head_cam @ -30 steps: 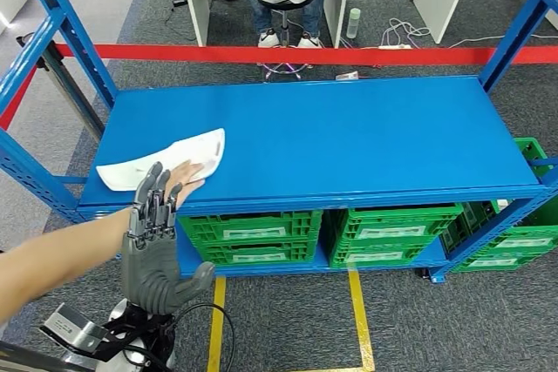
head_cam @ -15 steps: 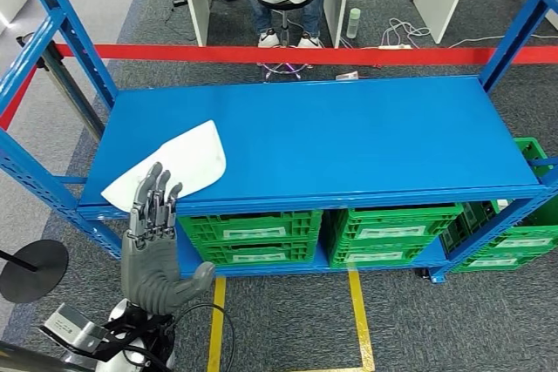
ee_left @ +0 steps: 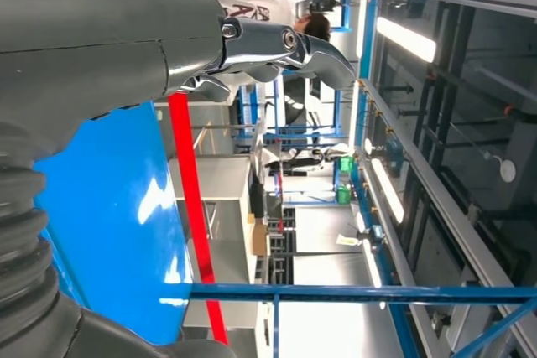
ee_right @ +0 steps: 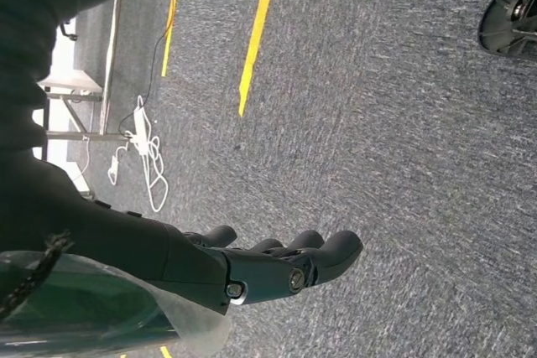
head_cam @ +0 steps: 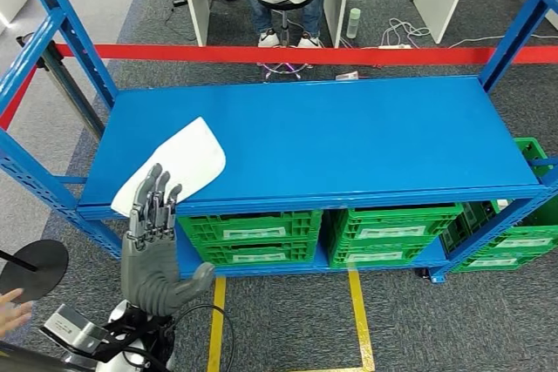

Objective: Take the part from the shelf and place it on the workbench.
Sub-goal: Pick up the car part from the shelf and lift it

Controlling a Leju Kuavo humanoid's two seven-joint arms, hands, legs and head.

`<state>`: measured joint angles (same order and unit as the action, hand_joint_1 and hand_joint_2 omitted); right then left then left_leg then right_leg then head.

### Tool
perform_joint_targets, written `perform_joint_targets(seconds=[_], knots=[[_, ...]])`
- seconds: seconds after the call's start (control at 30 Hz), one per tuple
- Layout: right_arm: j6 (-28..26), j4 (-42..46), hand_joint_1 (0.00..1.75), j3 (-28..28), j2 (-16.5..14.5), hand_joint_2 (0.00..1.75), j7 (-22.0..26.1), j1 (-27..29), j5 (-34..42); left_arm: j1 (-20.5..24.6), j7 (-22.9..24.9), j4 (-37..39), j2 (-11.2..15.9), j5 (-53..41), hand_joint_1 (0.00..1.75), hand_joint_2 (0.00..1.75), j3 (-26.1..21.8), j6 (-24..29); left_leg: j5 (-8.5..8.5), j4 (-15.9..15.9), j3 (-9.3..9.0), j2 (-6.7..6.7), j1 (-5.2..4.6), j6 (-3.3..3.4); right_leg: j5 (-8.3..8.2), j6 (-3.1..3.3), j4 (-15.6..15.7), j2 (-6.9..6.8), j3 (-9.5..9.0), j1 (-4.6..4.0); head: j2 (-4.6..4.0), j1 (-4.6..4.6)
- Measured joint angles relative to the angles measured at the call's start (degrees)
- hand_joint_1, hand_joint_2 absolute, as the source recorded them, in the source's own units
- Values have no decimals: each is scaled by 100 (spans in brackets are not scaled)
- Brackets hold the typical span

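One white part [head_cam: 173,165] on the blue shelf [head_cam: 342,137]; left robot hand [head_cam: 154,246] and right robot hand [ee_right: 266,267] spread, empty

Glossy blue painted metal shelf [head_cam: 342,137], smooth matt white part [head_cam: 178,163], rough grey carpet [head_cam: 289,320].

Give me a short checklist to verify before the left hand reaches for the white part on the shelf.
1. White part lies on the blue shelf, near its front left edge: ok.
2. Left hand holds nothing, fingers apart: ok.
3. Left hand touches the part: cannot tell.
4. Right hand holds nothing and hangs over the floor: ok.
5. Person's hand shows low on the left, near the robot: not ok.
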<state>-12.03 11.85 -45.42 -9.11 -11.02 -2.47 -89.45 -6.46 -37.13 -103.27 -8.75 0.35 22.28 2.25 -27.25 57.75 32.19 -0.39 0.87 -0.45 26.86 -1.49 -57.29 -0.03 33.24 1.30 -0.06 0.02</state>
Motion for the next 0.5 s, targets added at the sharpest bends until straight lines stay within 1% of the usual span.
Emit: perform_joint_targets(seconds=[0.5], knots=[[-20, 0, 0, -20, 0, 175, 20, 0, -8, -2, 51, 0, 1, 26, 0, 175, -33, 22, 0, 0, 0, 0, 0, 0, 0, 0, 0, 0, 0, 0, -1, 0]])
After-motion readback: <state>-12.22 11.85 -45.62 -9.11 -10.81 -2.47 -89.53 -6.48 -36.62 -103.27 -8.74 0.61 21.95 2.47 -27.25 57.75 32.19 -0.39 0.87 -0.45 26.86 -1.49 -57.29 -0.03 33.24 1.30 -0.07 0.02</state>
